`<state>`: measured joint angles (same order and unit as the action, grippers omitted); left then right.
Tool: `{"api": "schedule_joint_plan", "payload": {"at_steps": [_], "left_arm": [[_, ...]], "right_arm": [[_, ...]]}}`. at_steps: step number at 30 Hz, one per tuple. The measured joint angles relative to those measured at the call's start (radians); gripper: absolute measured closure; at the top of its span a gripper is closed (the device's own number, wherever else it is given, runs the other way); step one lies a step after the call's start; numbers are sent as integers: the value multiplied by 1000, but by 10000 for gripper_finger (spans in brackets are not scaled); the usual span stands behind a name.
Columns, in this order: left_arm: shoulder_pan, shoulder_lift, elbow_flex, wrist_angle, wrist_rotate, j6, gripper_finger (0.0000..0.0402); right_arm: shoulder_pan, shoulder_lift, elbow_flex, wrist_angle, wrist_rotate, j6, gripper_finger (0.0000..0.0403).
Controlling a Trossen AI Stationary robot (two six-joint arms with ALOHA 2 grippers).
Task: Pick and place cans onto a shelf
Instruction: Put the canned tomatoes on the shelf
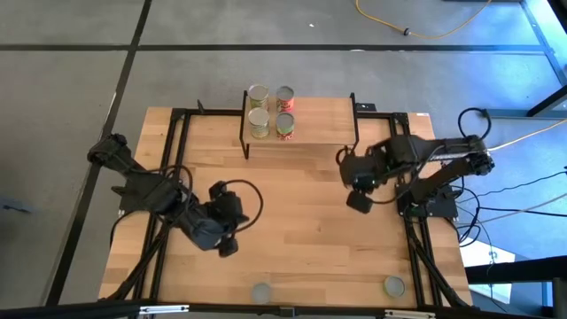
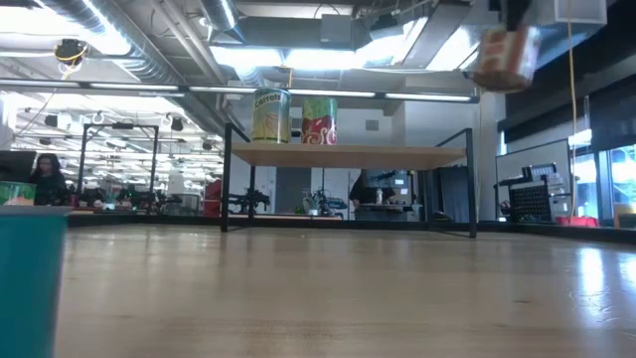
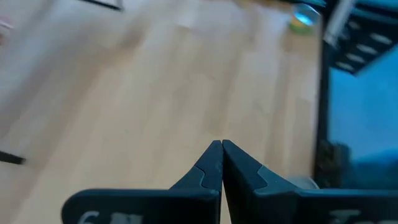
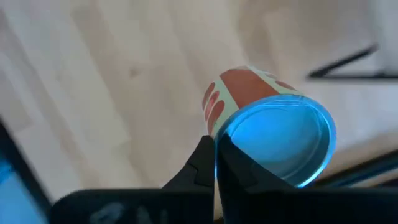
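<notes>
The right gripper (image 4: 216, 155) is clamped on a red-labelled can (image 4: 267, 124), pinching its rim with the fingers closed almost to touching, so the can hangs tilted off to one side of the jaws rather than sitting square between them. In the low view that can (image 2: 505, 55) rides high, above the level of the shelf (image 2: 348, 154) and off to its open end. Four cans (image 1: 271, 111) already stand in a tight block at the far end of the shelf board (image 1: 323, 120) from the gripper, leaving bare wood nearer the gripper. A rim pinch is a weak hold, so the carry is probably best done slowly, levelling the can before lowering it onto the bare board, clear of the standing block. The left gripper (image 3: 221, 163) moves with its fingers pressed together, empty, over the table (image 1: 292, 221).
</notes>
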<state>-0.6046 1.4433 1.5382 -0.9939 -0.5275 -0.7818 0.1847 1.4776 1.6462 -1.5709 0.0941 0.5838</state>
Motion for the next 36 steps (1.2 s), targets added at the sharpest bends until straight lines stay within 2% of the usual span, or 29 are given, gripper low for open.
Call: {"api": "schedule_joint_plan", "payload": {"at_steps": [4, 6, 13, 19, 27, 32, 36], "left_arm": [[36, 0, 0, 0, -121, 0, 401], [60, 0, 0, 0, -148, 0, 401], [155, 0, 0, 0, -109, 5, 401], [222, 0, 0, 0, -63, 7, 401], [265, 0, 0, 0, -31, 7, 401], [266, 0, 0, 0, -27, 7, 401], [266, 0, 0, 0, 1, 7, 401]], "right_arm": [[-106, 0, 40, 0, 54, -142, 401], [-174, 2, 49, 3, 58, -210, 401], [-410, 86, 109, 92, 56, -478, 401], [-553, 258, 238, 116, 42, -652, 401], [-633, 463, 364, 110, 2, -807, 401], [-640, 492, 387, 104, 3, -846, 398], [-640, 493, 385, 118, 6, -858, 368]]}}
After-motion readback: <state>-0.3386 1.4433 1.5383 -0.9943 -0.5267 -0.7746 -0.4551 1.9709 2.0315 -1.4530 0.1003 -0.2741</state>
